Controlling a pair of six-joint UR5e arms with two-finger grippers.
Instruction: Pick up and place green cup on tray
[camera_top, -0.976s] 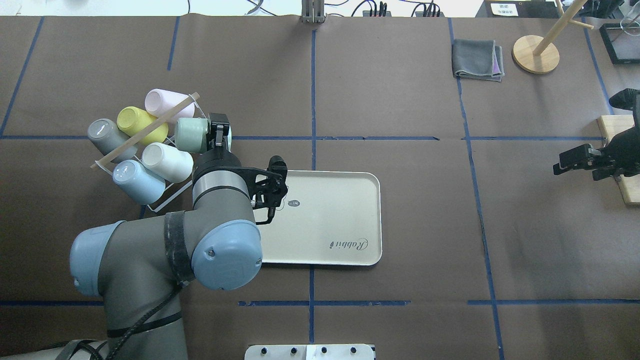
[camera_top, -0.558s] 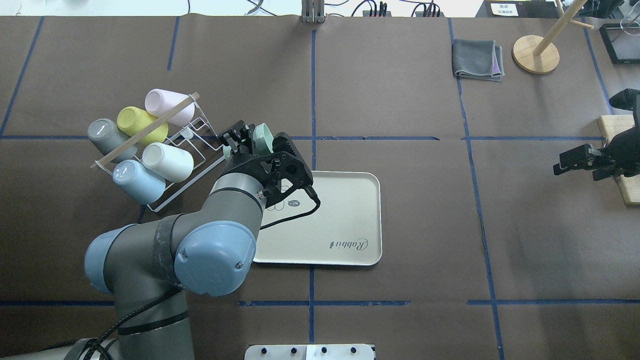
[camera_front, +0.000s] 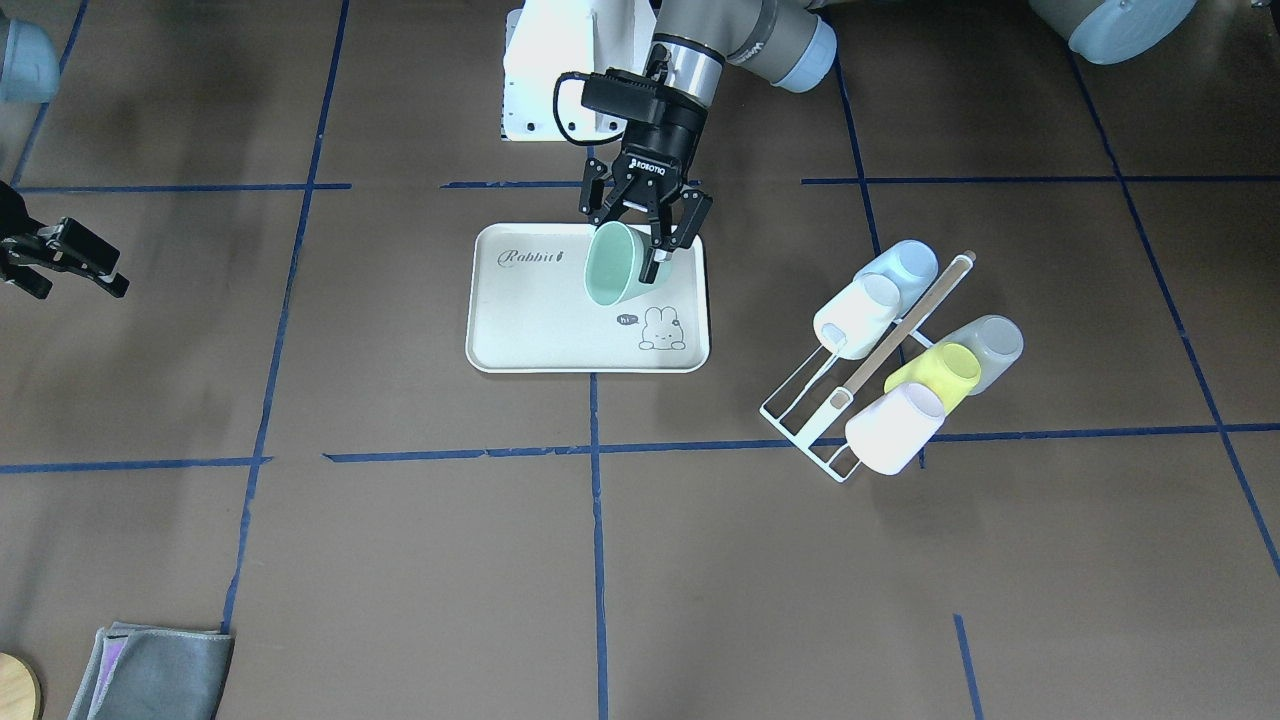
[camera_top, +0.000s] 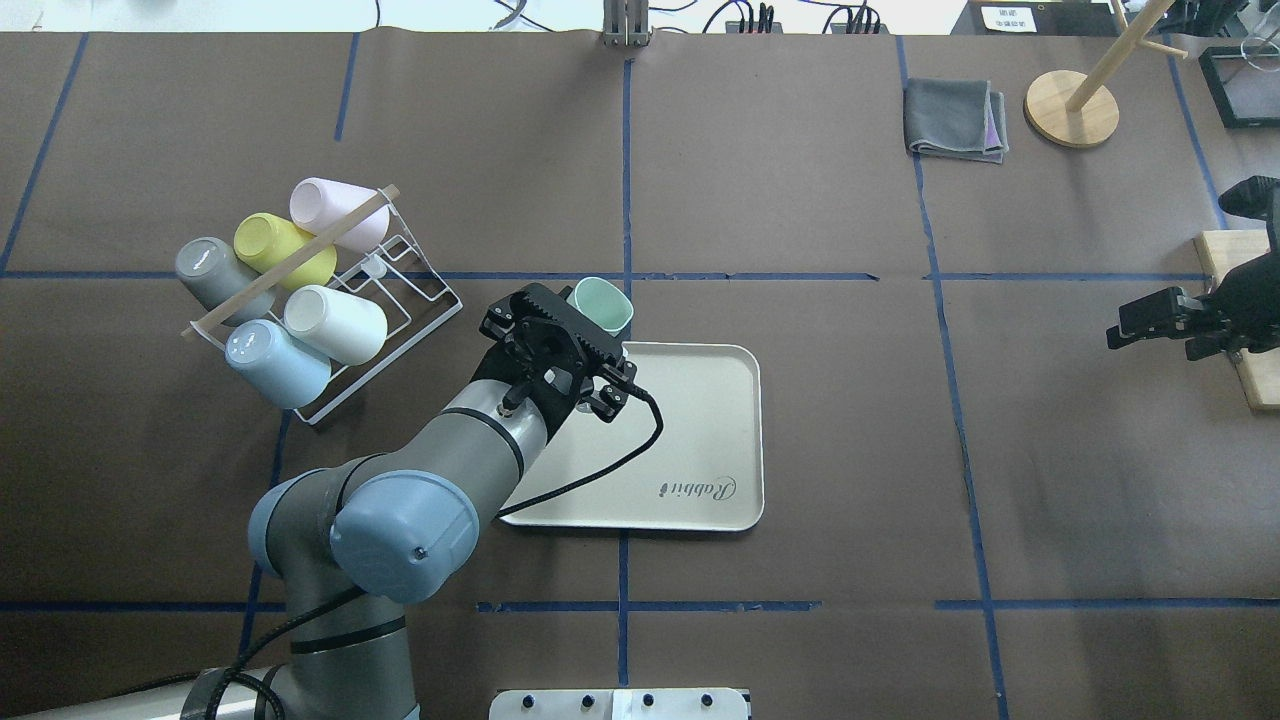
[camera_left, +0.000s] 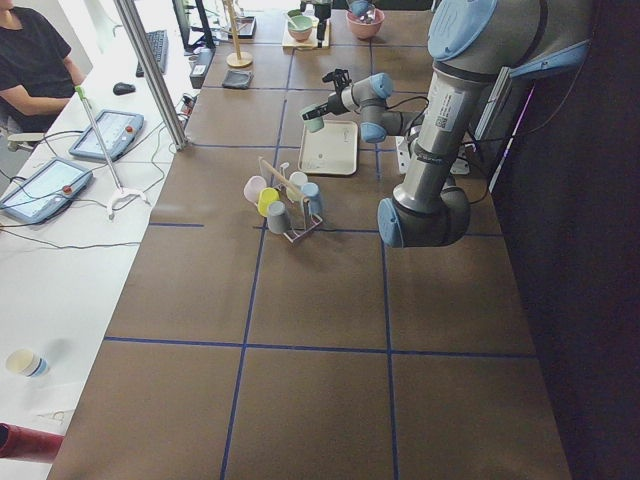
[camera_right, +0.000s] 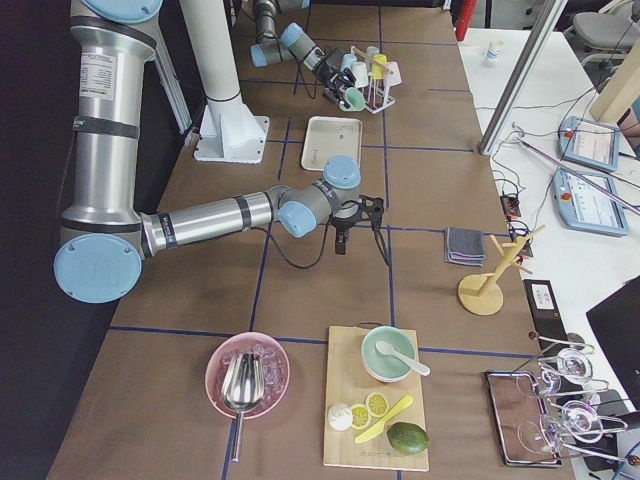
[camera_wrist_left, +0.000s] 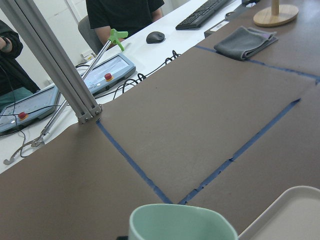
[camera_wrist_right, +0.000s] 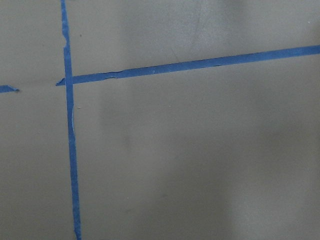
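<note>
**Left gripper** (camera_front: 640, 243): closed on the small, pale mint-green, handleless plastic cup (camera_front: 612, 266). The jaws pinch its wall from opposite sides, and the mouth is turned away from the wrist.

**Location of the green cup:** it hangs tilted. In the front-facing view it lies over the right half of the cream-white rectangular tray with raised rim (camera_front: 482, 340), just above the bunny drawing. In the overhead view it shows at the tray's upper left corner. No contact with the tray floor is evident, so it is judged to be held aloft.

**Right gripper** (camera_top: 1150, 322): at the right edge of the overhead view, well apart from the tray. Its jaws stand wide apart.

**White wire rack** (camera_front: 800, 415): at the lower right of the front-facing view, carrying five other cups.

**Handling assessment:**
- The cup is judged light and thin-walled.
- In the left wrist view its rim looks slightly squared rather than round. This suggests the wall yields under the pinch, so modest force should suffice.
- The matte plastic should give fair friction and is unlikely to break.
- Being empty and light, the cup could tip or skid on the smooth tray if released while tilted.
- The best hold is across the body, as at present.
- The cup should be brought level and set low on a bare part of the tray before release.
</note>
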